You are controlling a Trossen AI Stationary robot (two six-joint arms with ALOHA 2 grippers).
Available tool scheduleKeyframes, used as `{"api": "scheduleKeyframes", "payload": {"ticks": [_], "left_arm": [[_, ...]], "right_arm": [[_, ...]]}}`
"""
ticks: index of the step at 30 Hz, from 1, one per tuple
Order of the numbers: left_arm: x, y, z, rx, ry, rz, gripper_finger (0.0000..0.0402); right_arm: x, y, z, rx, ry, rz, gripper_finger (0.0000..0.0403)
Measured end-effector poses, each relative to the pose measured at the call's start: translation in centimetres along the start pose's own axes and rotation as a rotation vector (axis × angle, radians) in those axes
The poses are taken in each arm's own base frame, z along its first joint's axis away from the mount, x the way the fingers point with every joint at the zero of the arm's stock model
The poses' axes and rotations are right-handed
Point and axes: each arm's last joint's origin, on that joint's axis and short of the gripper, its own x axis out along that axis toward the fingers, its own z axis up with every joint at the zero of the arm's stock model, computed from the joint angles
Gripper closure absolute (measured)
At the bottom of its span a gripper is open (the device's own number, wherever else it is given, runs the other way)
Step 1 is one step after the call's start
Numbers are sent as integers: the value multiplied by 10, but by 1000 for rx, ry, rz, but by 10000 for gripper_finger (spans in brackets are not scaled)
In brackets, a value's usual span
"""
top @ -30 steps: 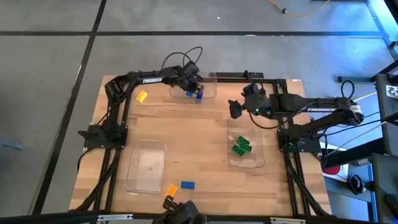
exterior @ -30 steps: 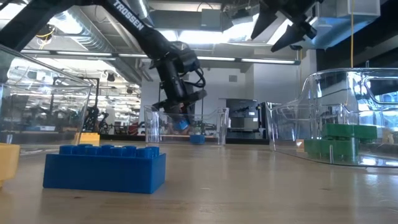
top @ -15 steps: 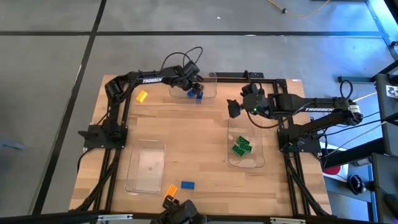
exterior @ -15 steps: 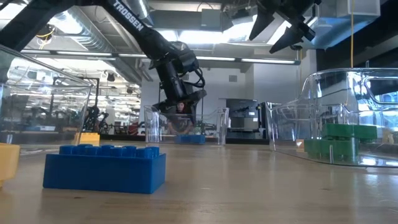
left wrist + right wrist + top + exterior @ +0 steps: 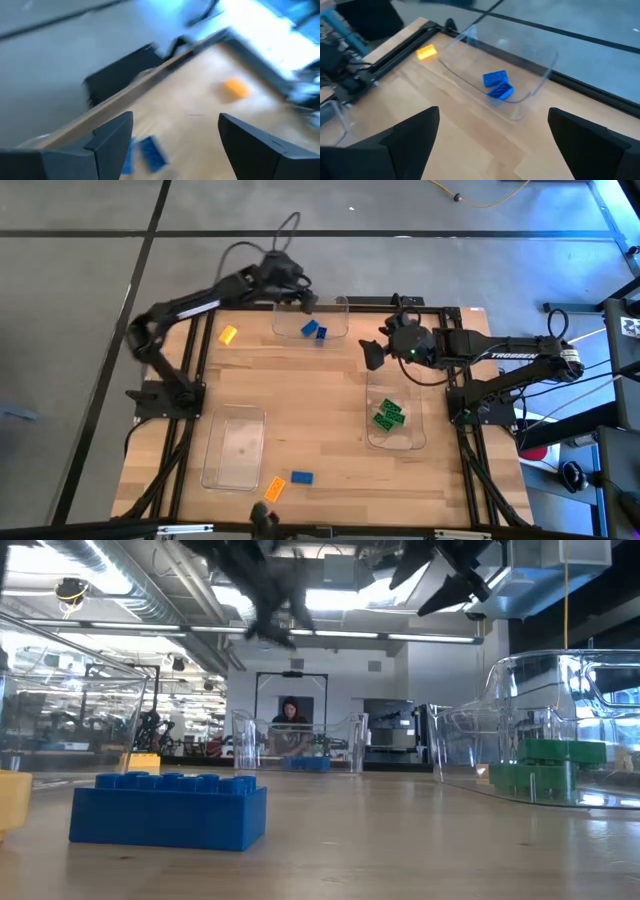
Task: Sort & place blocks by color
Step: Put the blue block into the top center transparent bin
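Your left gripper point(image 5: 306, 301) hangs raised above the far clear rectangular plastic tray point(image 5: 338, 305), fingers spread wide, nothing between them. Two small blue studded bricks point(image 5: 314, 331) lie touching side by side in that far tray. Your right gripper point(image 5: 369, 354) sits over bare wood between the far tray and the right clear tray point(image 5: 412, 442), jaws wide apart and empty. Three green studded bricks point(image 5: 388, 414) lie clustered in the right tray. One orange-yellow brick point(image 5: 228, 334) lies on the table left of the far tray. Another blue brick point(image 5: 302, 477) and an orange-yellow brick point(image 5: 274, 488) lie just beside each other near the front edge, beside the empty left clear tray point(image 5: 212, 477).
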Motion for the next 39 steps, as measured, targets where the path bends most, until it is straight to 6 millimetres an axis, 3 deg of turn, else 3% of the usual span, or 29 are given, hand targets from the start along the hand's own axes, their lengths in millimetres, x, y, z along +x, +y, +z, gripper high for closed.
{"api": "scheduleKeyframes", "payload": {"ticks": [3, 6, 13, 18, 25, 30, 35, 39], "left_arm": [[-40, -24, -3, 40, -110, -104, 118], [-71, -45, -22, 73, -204, -185, 118], [-110, -78, -81, 98, -338, -394, 118], [-120, -89, -105, 139, -297, -487, 118], [-127, -104, -119, 384, -283, -585, 118], [-128, -106, -122, 444, -261, -643, 118], [-134, -120, -123, 490, -90, -622, 118], [-139, -146, -131, 580, 64, -577, 118]], "right_arm": [[0, 2, 2, -33, -3, 36, 27], [0, 5, 3, -51, 0, 92, 27], [-2, 13, 8, -98, -4, 233, 27], [-3, 17, 10, -130, -8, 314, 27], [-1, 14, 11, -150, 6, 329, 27], [-2, 16, 10, -129, 56, 409, 27], [-2, 14, 6, -149, 123, 434, 27], [-2, 11, 1, -197, 161, 411, 27]]}}
